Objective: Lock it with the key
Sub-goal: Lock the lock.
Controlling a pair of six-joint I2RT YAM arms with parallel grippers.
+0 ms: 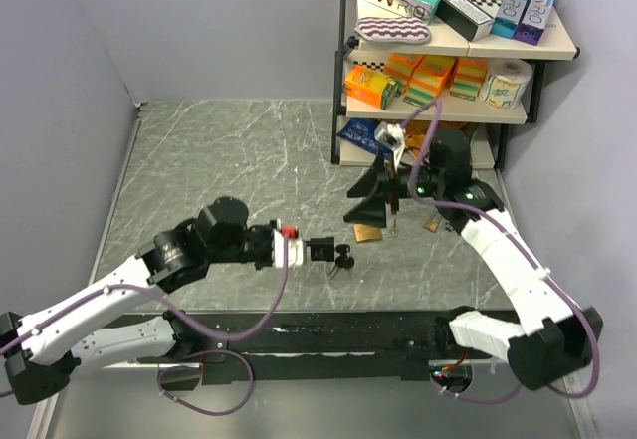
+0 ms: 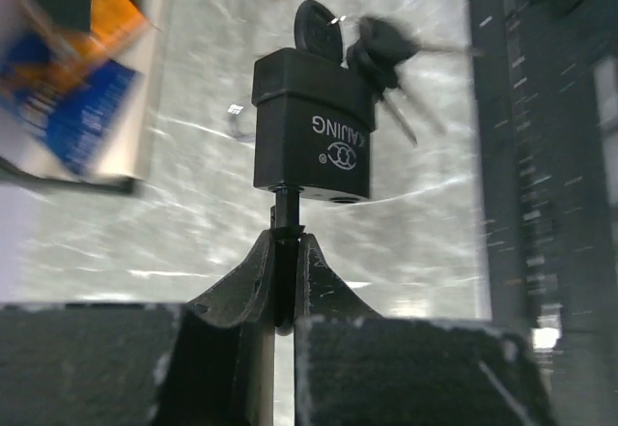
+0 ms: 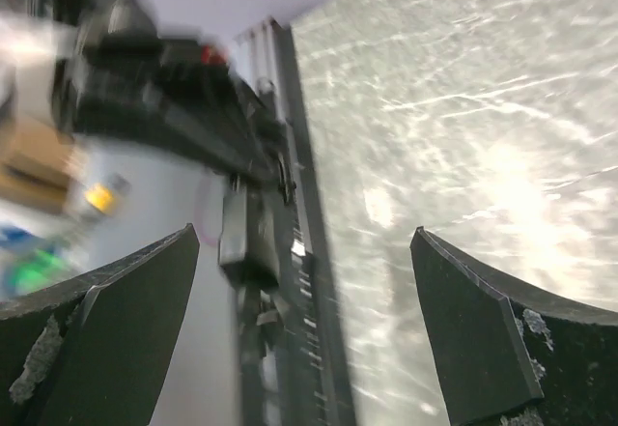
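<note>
Although the black-headed key (image 2: 319,30) already sits in the black, matte, box-shaped padlock (image 2: 312,122), with spare keys (image 2: 391,59) dangling at its four o'clock, turning it looks not yet done. The left pincer (image 2: 285,252) pinches narrow on the thin steel shackle (image 2: 283,209), holding the lock above the grey marbled counter (image 1: 229,160), just six o'clock of its middle. The right pincer (image 3: 304,252) gapes wide and empty at the lock's one o'clock, its dark wedge fingers (image 3: 126,320) scuffed

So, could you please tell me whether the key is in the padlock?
In: the key sits in the padlock, only its head showing, spare keys dangling beside.
</note>
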